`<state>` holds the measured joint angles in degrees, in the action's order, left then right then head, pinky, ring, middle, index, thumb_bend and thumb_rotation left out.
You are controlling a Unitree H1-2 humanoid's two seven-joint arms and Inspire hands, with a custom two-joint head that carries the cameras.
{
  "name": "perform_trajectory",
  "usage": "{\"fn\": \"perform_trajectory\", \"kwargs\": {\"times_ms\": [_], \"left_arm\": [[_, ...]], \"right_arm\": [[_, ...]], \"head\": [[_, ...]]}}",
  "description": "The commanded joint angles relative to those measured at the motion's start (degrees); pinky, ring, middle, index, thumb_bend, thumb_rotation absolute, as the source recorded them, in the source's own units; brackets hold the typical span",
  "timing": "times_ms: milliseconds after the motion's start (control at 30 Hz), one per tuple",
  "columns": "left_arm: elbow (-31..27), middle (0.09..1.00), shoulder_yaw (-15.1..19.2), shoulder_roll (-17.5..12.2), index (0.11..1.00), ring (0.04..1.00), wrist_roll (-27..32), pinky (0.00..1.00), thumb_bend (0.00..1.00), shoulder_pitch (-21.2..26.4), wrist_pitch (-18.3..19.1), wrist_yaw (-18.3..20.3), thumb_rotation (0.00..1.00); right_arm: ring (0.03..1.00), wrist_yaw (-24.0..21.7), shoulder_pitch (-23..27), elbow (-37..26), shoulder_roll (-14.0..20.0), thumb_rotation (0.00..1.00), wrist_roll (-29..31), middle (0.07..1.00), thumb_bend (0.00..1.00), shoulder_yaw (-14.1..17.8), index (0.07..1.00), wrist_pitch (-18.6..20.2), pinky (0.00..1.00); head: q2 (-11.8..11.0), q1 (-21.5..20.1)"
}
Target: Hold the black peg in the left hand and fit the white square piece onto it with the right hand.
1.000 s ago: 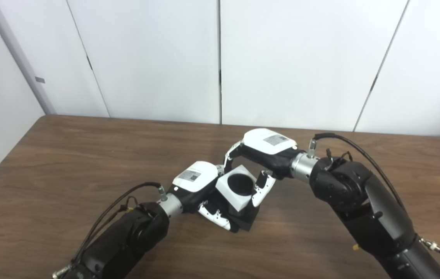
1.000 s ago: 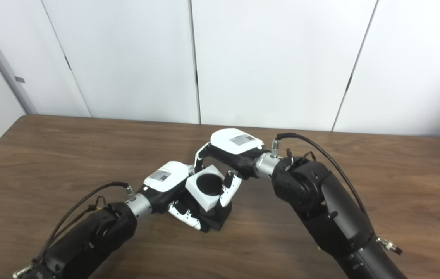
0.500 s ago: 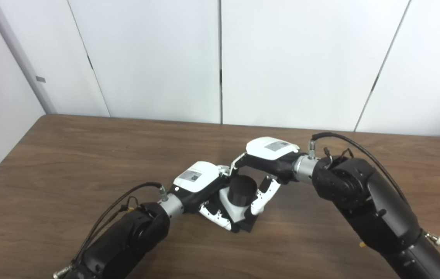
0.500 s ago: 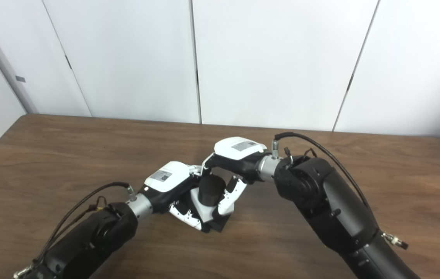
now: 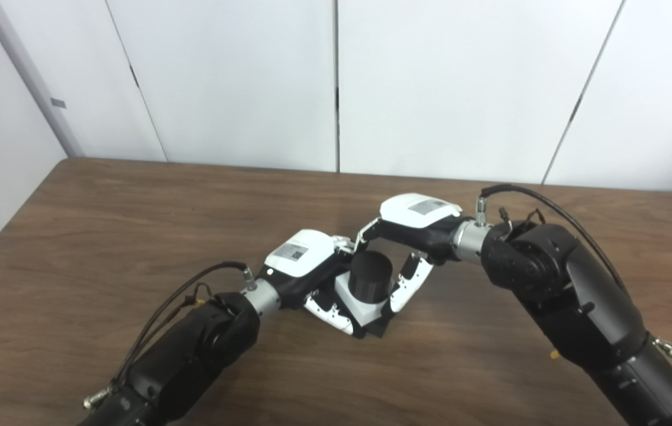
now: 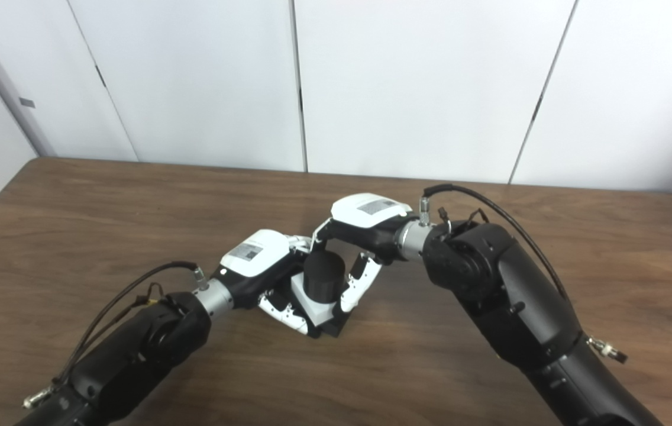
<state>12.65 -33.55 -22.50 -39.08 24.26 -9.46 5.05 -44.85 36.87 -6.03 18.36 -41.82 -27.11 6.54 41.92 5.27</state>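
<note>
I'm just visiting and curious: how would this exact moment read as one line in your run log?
stage: white square piece seated over black peg | left hand: grips peg base | right hand: fingers around piece | surface: table

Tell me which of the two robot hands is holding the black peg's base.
The left robot hand, the one nearer the camera: its fingers curl under the black peg's base. The right robot hand instead straddles the white square piece seated round the peg.

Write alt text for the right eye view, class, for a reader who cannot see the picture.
Two robot hands meet over a brown wooden table: the white square piece sits low around the black peg, which sticks up through it. The left hand grips the peg's base while the right hand brackets the piece from above. White wall panels stand behind.
</note>
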Motion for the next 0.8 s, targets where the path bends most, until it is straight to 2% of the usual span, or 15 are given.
{"fn": "perform_trajectory", "kwargs": {"times_ms": [0,300,367,500,667,767], "left_arm": [[2.18,0.816,-3.14,0.11,0.56,0.871,-2.7,0.83,0.93,-3.17,0.37,5.45,0.25],[2.05,0.822,-3.12,0.06,0.562,0.875,-2.65,0.84,0.93,-3.38,0.43,5.55,0.24],[1.99,0.821,-3.11,0.01,0.562,0.874,-2.66,0.84,0.94,-3.4,0.47,5.61,0.24],[1.95,0.819,-3.14,-0.11,0.559,0.871,-2.75,0.84,0.94,-3.37,0.34,5.63,0.24],[1.74,0.822,-3.13,-0.34,0.564,0.875,-2.64,0.84,0.93,-3.4,0.43,5.95,0.24],[1.93,0.818,-3.16,-0.35,0.564,0.873,-2.64,0.84,0.94,-3.4,0.08,5.65,0.24]], "right_arm": [[0.837,1.63,2.06,-2.52,0.48,0.34,0.54,0.795,0.87,1.95,0.694,0.85,0.86],[0.805,6.9,-0.21,-4.7,3.75,0.22,3.76,0.793,0.86,9.48,0.731,-0.57,0.76],[0.796,7.99,-1.16,-4.89,4.54,0.22,4.52,0.798,0.81,11.27,0.743,-0.17,0.72],[0.791,11.06,-3.9,-5.15,5.99,0.2,5.29,0.803,0.75,14.5,0.752,-0.34,0.67],[0.781,15.17,-7.67,-5.84,6.32,0.12,7.64,0.788,0.76,18.6,0.728,-0.32,0.64],[0.766,19.33,-11.24,-6.04,5.71,0.06,10.06,0.775,0.76,21.63,0.715,-1.5,0.62]], "head": [[0.02,-0.11],[-0.15,-0.67],[-0.18,-0.72],[-0.02,-0.96],[0.03,-1.36],[0.04,-1.41]]}}
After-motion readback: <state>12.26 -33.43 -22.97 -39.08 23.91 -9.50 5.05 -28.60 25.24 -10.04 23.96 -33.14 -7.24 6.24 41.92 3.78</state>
